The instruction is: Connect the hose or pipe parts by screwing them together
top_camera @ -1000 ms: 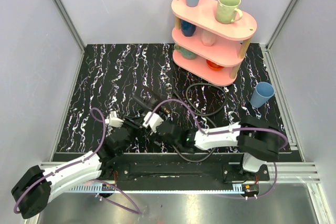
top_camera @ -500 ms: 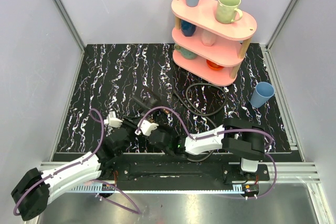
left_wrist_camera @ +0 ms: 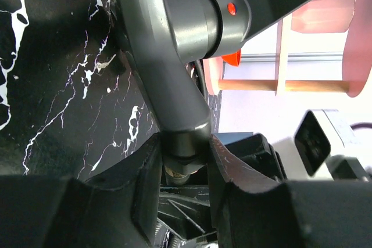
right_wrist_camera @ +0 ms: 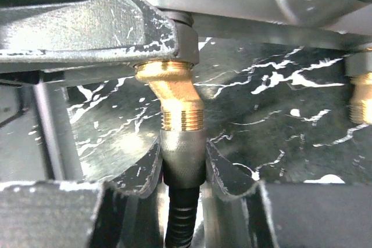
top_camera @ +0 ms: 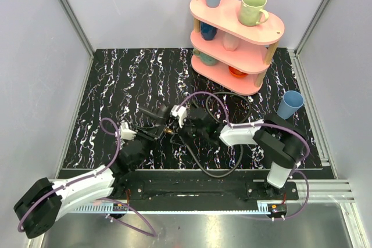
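So, angled pipe piece [left_wrist_camera: 152, 56]: grey metal and rigid, held low over the bench [top_camera: 110, 85] near its middle, in front of the left arm.
Left jaws: pinching the lower end of the angled pipe piece, one pad on each side.
Hose [top_camera: 216, 172]: thin and black, its free length lying in loops on the bench toward the pink shelf [top_camera: 232, 27].
Hose end: a smooth metal collar [right_wrist_camera: 183, 146] with a brass threaded fitting [right_wrist_camera: 173, 100] above it that meets a port on the angled pipe piece. How far it is threaded in cannot be told.
Right jaws: pinching the collar just below the brass.
Handling, pipe piece: probably light and stiff. Its smooth round body may twist between the pads under turning force, so a firm hold close to the port suits it.
Handling, hose: soft and springy. Gripped on the rubber it would likely wind up instead of turning the fitting, so the collar is the better place to hold.
Threads: brass is soft and the threads look fine. A tilted start could cross-thread them, so the hose end should stay in line with the port.
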Tool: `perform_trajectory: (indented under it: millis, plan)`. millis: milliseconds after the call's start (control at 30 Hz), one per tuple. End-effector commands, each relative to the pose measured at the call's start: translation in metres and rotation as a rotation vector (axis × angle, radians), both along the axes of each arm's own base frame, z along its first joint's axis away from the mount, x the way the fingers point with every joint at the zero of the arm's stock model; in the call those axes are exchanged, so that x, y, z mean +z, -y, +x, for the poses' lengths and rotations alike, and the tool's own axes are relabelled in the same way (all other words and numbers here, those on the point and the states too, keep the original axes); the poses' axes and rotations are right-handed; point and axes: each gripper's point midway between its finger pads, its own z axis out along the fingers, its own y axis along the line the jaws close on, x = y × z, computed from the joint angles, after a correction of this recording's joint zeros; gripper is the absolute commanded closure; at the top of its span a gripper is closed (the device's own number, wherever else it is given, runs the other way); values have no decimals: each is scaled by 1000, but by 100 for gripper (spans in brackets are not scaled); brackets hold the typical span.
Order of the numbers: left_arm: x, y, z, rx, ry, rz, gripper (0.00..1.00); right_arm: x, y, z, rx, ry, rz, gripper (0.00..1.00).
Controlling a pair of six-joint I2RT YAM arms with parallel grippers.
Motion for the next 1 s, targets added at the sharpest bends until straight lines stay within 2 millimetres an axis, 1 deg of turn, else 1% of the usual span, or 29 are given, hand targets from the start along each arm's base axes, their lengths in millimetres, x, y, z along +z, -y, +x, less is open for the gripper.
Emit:
perform_trajectory:
  millis: [0, 33, 67, 100, 133, 167, 200, 267, 300, 333, 367, 400, 433, 467, 500, 533, 567, 600, 633, 667, 700, 733, 767, 800, 833, 867, 900, 933, 967]
  plan:
    - [-38, -7, -25, -74, 14, 2, 100, 34, -21, -4, 178, -192, 250, 100]
    - [-42, -8, -26, -74, 7, 10, 100, 36, -21, -10, 226, -240, 277, 100]
    - [-41, -8, -26, -71, 11, 5, 100, 29, -22, -10, 239, -280, 286, 100]
    - [-41, -8, -26, -76, 15, 13, 100, 36, -23, -8, 250, -303, 331, 100]
    - [-41, -8, -26, -77, 15, 17, 100, 38, -23, -13, 285, -330, 352, 100]
    - [-41, -8, -26, -77, 16, 18, 100, 33, -23, -13, 287, -351, 357, 100]
    - [-42, -8, -26, -76, 14, 21, 100, 36, -24, -13, 292, -356, 377, 100]
    - [-43, -9, -25, -70, 9, 26, 100, 33, -25, -11, 270, -363, 378, 100]
    - [-43, -10, -25, -65, 8, 25, 100, 32, -24, -9, 254, -362, 370, 96]
    - [-43, -10, -25, -62, 7, 23, 100, 29, -24, -2, 210, -350, 360, 89]
    - [-46, -11, -24, -57, -1, 32, 100, 32, -21, 1, 181, -330, 353, 73]
    - [-45, -11, -24, -55, -3, 34, 100, 27, -16, 4, 147, -319, 325, 64]
    - [-45, -11, -24, -53, -5, 36, 100, 24, -13, 15, 75, -286, 307, 56]
    - [-47, -11, -22, -49, -21, 55, 100, 29, -6, 18, 36, -254, 296, 42]
    - [-48, -11, -22, -50, -28, 66, 100, 20, 1, 19, 6, -243, 248, 39]
    - [-46, -10, -21, -49, -25, 67, 100, 19, 7, 26, -40, -214, 225, 36]
    - [-45, -10, -20, -47, -28, 77, 100, 24, 14, 26, -59, -192, 214, 32]
    - [-44, -10, -20, -47, -28, 78, 100, 18, 21, 25, -76, -182, 170, 24]
    - [-41, -10, -19, -44, -22, 69, 100, 17, 26, 27, -102, -162, 149, 22]
    - [-42, -11, -19, -35, -32, 76, 100, 26, 30, 24, -103, -134, 147, 21]
    - [-41, -12, -18, -32, -30, 74, 100, 21, 36, 22, -112, -116, 99, 20]
    - [-39, -11, -18, -32, -25, 75, 100, 20, 41, 25, -149, -82, 66, 20]
    - [-38, -11, -17, -33, -26, 76, 100, 29, 42, 26, -152, -48, 58, 20]
    - [-37, -10, -17, -35, -27, 77, 100, 24, 43, 16, -129, -23, -1, 20]
    - [-37, -10, -17, -35, -26, 76, 100, 25, 46, 20, -166, 26, -40, 19]
    - [-36, -9, -17, -39, -25, 73, 100, 34, 44, 20, -170, 64, -52, 19]
    - [-37, -9, -17, -40, -30, 75, 100, 31, 41, 7, -144, 84, -99, 18]
    - [-37, -8, -18, -46, -30, 73, 100, 32, 42, 9, -158, 125, -134, 18]
    - [-36, -7, -17, -47, -30, 70, 100, 37, 39, 10, -175, 157, -147, 18]
